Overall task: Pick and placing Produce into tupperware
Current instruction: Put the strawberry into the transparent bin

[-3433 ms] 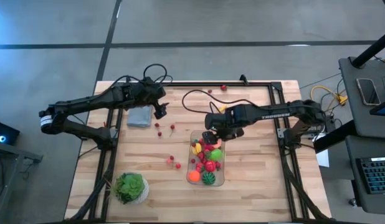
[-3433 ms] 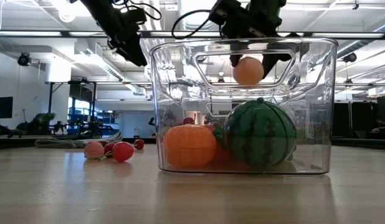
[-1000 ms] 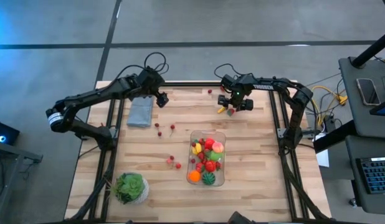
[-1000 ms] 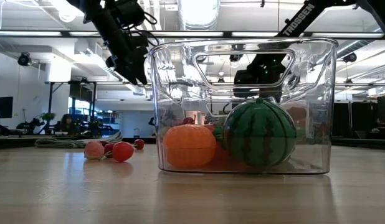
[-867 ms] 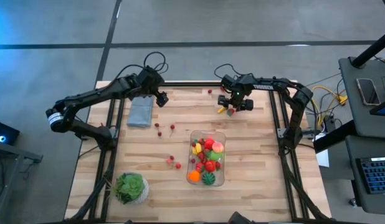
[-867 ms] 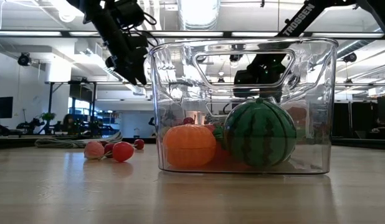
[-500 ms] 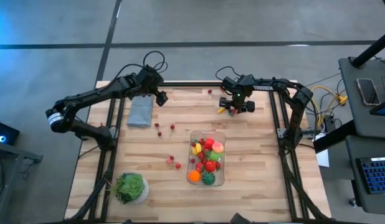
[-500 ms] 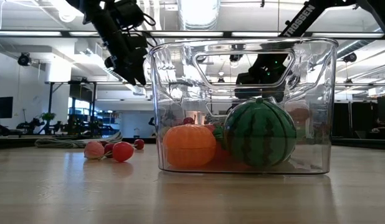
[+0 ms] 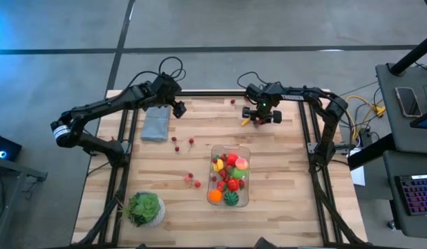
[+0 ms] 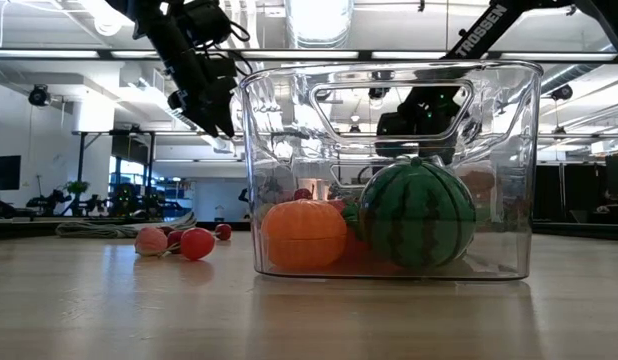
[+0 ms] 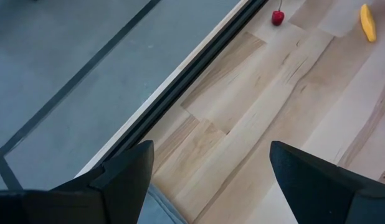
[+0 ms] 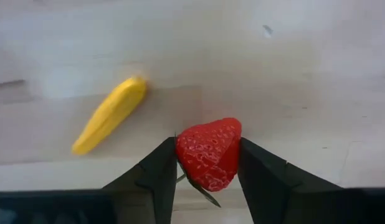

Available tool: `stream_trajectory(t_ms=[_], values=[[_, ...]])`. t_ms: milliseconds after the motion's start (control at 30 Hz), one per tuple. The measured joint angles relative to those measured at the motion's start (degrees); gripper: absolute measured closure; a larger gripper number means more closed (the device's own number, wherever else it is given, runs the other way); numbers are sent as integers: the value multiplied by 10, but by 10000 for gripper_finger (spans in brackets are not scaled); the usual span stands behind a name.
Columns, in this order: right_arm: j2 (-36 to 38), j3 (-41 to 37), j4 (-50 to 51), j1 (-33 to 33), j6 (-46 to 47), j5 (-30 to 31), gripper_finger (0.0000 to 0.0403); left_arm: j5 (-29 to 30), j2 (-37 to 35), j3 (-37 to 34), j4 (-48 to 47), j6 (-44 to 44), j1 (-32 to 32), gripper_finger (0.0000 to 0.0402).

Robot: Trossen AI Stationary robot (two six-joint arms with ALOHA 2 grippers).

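Now reaching low over the far edge of the pale wooden table (image 9: pixel 282 180), at about one o'clock from the clear rectangular plastic tupperware (image 9: pixel 229 200): the right gripper (image 9: pixel 262 119), its two dark fingers (image 12: pixel 156 171) pinching a red toy strawberry (image 12: pixel 209 153) from both sides. Lying just beside that berry on the wood: a small yellow banana-shaped piece (image 12: pixel 109 114). Compared with a second ago, jaws narrowing from a wider spread onto the strawberry; arm barely shifting. Stretching in from nine o'clock toward the far rail: the left gripper (image 9: pixel 179 109), hovering with jaws spread wide and holding nothing, now still, next to the grey-blue folded cloth (image 9: pixel 155 125). Sitting in the tupperware near the table's middle: an orange pumpkin-like piece (image 10: pixel 305 234), a striped green ball (image 10: pixel 418 214) and other coloured produce. Scattered at nine to ten o'clock from the container: tiny red berries (image 9: pixel 191 141). Standing at the near left corner: a leafy green plant in a white pot (image 9: pixel 144 208).
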State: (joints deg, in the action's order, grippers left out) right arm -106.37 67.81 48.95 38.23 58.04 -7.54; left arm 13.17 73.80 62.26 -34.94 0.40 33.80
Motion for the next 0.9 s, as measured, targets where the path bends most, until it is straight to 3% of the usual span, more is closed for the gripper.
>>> stream_trajectory(t_ms=[267,567,900], values=[[62,32,19,-53,0,-33,251,-1,0,0,0,6,0,97],[160,101,16,-218,-53,-38,255,-11,0,0,0,22,0,97],[120,117,15,-373,-49,-29,220,-48,0,0,-3,49,0,97]])
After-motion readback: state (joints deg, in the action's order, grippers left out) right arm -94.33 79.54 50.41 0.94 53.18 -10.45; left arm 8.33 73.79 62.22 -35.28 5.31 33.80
